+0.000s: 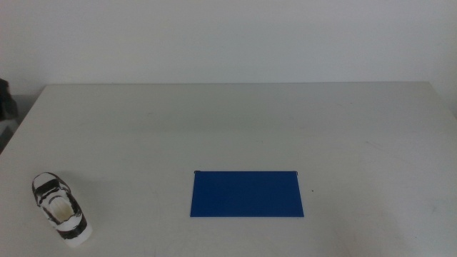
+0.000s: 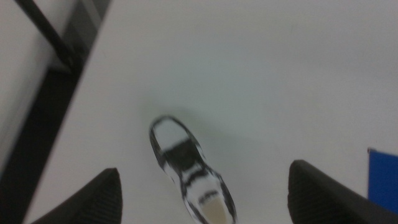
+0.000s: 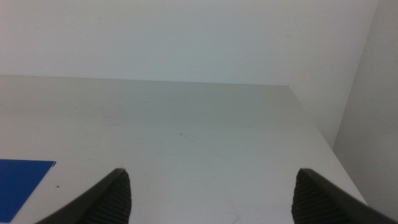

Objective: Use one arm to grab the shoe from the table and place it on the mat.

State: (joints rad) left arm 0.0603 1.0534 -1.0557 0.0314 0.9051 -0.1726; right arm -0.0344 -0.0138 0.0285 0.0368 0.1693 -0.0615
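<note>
1. Nearest the camera, at the table's (image 1: 235, 121) front left corner, lies the shoe (image 1: 61, 208): a small white sneaker with black stripes, a white sole and cream lining, upright on its sole.
2. Left gripper (image 2: 205, 193): two dark matte jaws spread wide, holding nothing. It hangs high above the table; the shoe (image 2: 191, 171) lies well beyond the jaws, touching neither; that view is blurred.
3. Centre: the mat (image 1: 247, 193), a thin, flat, dark-blue rectangle, well apart from the shoe, on the matte off-white tabletop.
4. Right gripper (image 3: 211, 196): jaws wide apart, empty, over bare table (image 3: 186, 130); the mat's corner (image 3: 22, 186) shows beside it.
</note>
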